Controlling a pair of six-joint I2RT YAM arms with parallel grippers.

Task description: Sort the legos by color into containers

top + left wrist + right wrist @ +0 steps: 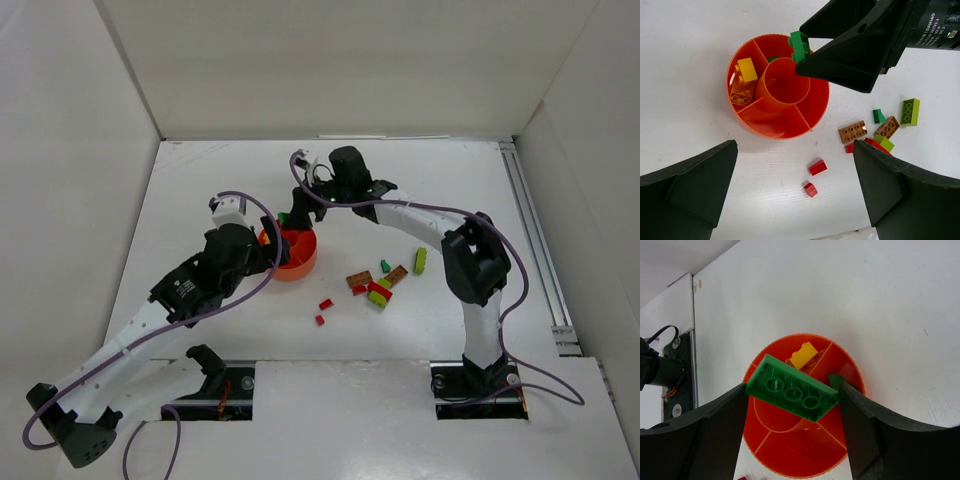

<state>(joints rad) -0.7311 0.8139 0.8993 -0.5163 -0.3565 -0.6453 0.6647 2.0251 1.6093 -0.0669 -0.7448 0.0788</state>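
Partly closed end to end on a green brick, the right gripper hangs directly over the divided orange bowl. The brick's long axis spans finger to finger, tilted above the section holding a green piece. The left gripper, spread wide and empty, hovers just beside the bowl.

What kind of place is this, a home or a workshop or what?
Most likely a robotics lab test cell: a white table boxed in by plain white panels, two cabled robot arms bolted at its near edge, and small plastic bricks beside a round orange divided bowl.
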